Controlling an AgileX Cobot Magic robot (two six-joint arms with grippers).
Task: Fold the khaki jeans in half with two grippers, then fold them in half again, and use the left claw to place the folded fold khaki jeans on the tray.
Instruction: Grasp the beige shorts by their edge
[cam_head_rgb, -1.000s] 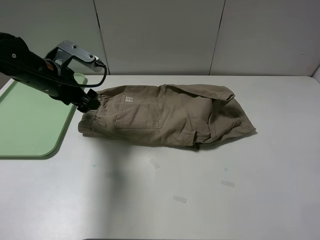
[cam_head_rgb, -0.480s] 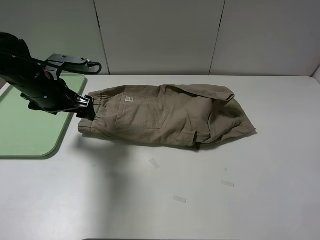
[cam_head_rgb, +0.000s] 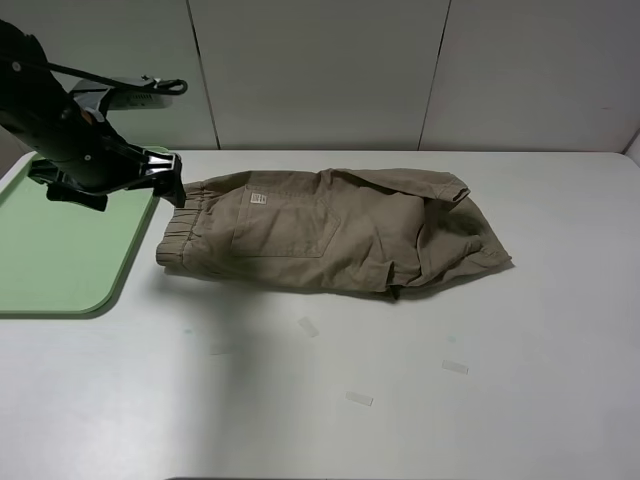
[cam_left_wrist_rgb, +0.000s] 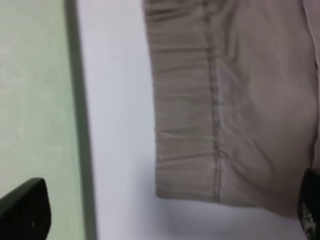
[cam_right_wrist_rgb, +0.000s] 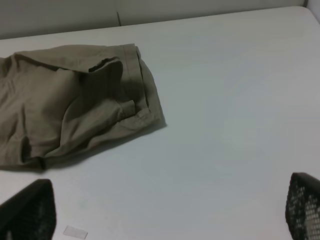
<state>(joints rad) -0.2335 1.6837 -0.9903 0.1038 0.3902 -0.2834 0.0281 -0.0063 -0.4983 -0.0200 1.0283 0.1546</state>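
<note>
The jeans lie folded on the counter, waistband at left, just right of the tray. The left end effector hangs by the waistband, released, gripping nothing. The right end effector is also released, well apart from the hems.

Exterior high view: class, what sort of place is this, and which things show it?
Probably a robot lab workbench, not a home: a black robot arm above a mint-green tray, khaki shorts laid out on a white table, plain grey wall panels behind.
</note>
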